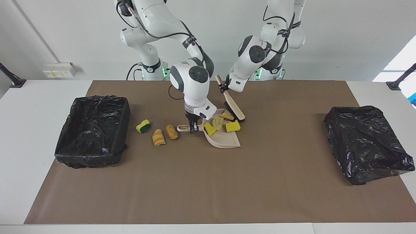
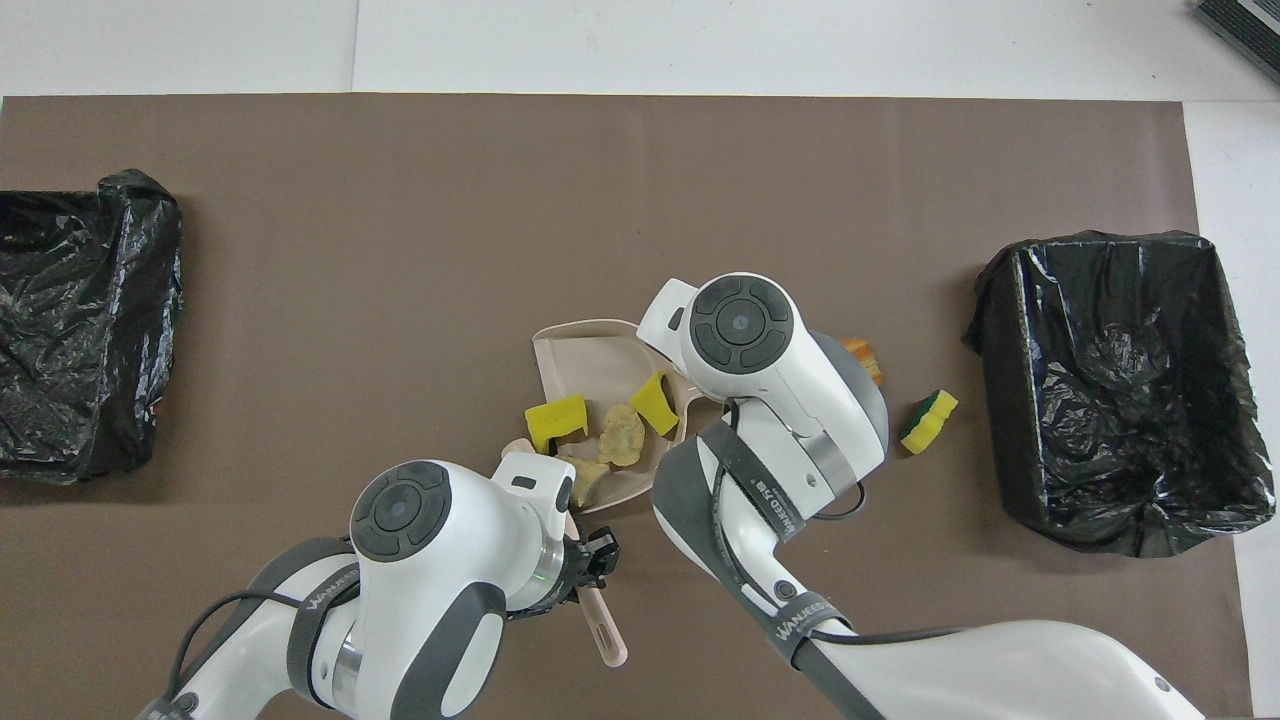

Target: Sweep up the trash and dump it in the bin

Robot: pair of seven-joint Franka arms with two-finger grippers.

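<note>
My right gripper (image 1: 194, 127) is shut on the handle of the beige dustpan (image 1: 224, 140), which lies flat on the brown mat; in the overhead view the arm hides this gripper. In the dustpan (image 2: 585, 358) lie several trash pieces: two yellow sponge scraps (image 1: 233, 126) (image 2: 556, 420) and crumbly chunks (image 1: 217, 123) (image 2: 622, 437). My left gripper (image 1: 223, 87) (image 2: 592, 566) is shut on the beige brush (image 1: 234, 110), whose bristles touch a chunk (image 1: 227, 116) at the pan's edge nearer to the robots. A yellow-green sponge (image 1: 143, 126) (image 2: 928, 420), a striped lump (image 1: 158, 137) and an orange lump (image 1: 172, 131) lie on the mat beside the pan.
An open bin lined with a black bag (image 1: 92, 130) (image 2: 1110, 390) stands at the right arm's end of the table. A crumpled black bag (image 1: 364, 143) (image 2: 80, 320) sits at the left arm's end. The brown mat (image 1: 208, 188) covers the table's middle.
</note>
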